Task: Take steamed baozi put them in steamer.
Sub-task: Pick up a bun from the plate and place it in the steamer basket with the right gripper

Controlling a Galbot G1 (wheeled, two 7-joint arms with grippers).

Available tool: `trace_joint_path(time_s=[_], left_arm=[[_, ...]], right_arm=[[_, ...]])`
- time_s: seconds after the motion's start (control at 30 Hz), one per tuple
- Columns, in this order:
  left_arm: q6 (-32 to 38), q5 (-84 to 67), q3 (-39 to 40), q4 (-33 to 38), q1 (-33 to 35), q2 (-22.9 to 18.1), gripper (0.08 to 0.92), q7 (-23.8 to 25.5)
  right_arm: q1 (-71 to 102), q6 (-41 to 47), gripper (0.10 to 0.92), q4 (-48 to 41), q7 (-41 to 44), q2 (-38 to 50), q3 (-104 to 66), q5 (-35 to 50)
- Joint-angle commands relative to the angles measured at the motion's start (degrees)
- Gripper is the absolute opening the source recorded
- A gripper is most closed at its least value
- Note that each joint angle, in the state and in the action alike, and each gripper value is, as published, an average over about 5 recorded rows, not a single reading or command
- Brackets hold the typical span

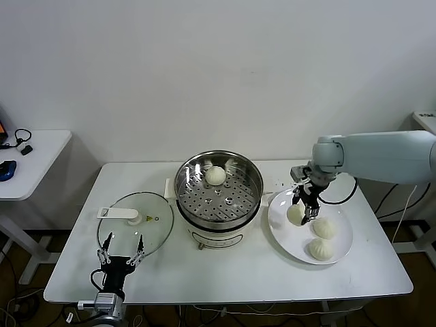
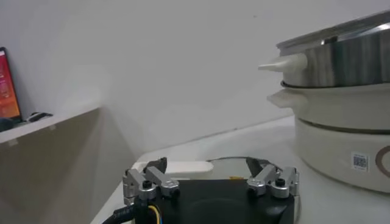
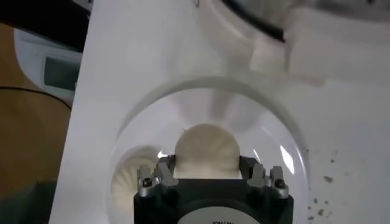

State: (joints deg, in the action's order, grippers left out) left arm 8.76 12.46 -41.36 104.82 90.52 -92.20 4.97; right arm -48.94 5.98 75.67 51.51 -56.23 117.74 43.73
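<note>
While the right tool is stopped, still wide open, around a soft, crushable baozi near the surface's right edge, its flanks are offering the safest hold.

No words can be read anywhere. The glass lid has a small yellow sign. The steamer base has a tiny code sticker.
</note>
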Motion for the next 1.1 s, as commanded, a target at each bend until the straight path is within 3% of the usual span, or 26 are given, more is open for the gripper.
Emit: trace_joint_path(time_s=[0.03, 0.53, 1.1], left_arm=[[-0.1, 0.1, 0.2, 0.3, 0.1, -2.8, 0.823, 0.0], [-0.4, 0.3, 0.9, 0.6, 0.1, -2.8, 0.823, 0.1], [-0.6, 0.0, 0.9, 0.7, -0.1, -2.5, 0.823, 0.1]], right_arm=[[-11.4, -0.3, 0.683, 5.2, 2.5, -0.6, 2.7, 4.7], [-20.6, -0.4, 0.687, 3.5, 7.9, -8.6, 2.6, 14.7], [-10.8, 4.6, 0.69, -2.4, 2.8, -21.6, -6.5, 17.3]])
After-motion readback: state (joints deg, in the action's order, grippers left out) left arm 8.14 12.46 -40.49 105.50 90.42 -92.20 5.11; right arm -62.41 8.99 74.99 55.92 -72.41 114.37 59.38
